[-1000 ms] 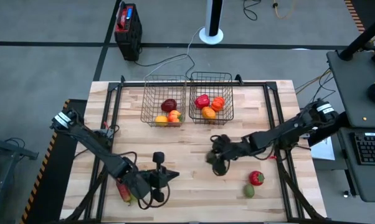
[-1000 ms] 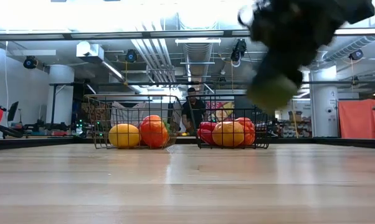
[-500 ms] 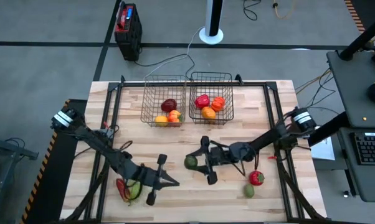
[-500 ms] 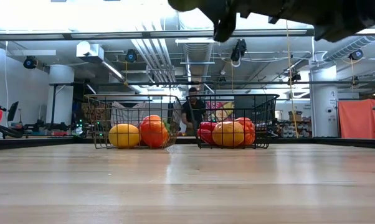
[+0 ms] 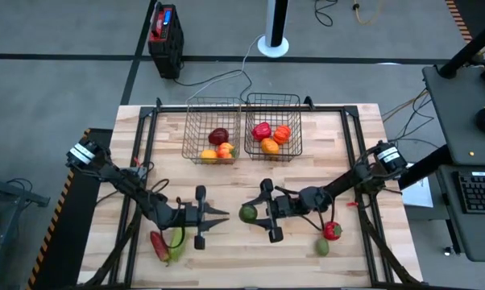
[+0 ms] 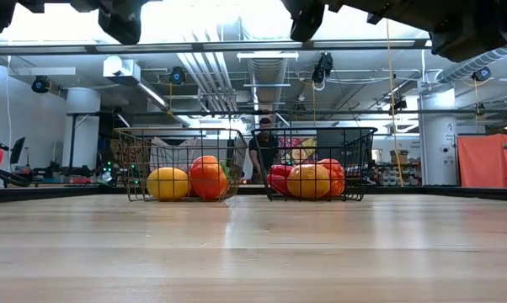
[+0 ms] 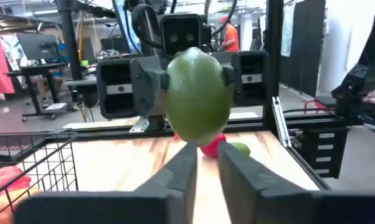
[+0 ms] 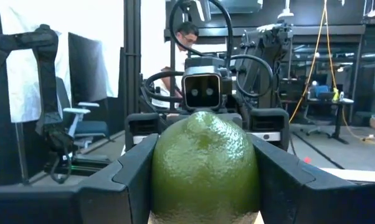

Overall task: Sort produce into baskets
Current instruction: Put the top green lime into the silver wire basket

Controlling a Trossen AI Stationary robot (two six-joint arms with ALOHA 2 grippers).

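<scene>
Above the middle of the table point(image 5: 347, 153), the right gripper point(image 5: 257, 213) clamps a lime point(image 5: 247, 213). The left gripper point(image 5: 218, 219) faces it, fingers nearly together, holding nothing.

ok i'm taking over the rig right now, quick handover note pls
Right claw: shut on a green lime, held mid-table facing the left arm.
Left claw: empty, fingers almost together, pointing at the lime.
Done: left basket and right basket each hold several pieces.
Left: the lime, a red pepper and green piece near the right arm, red and green pieces by the left arm.
</scene>
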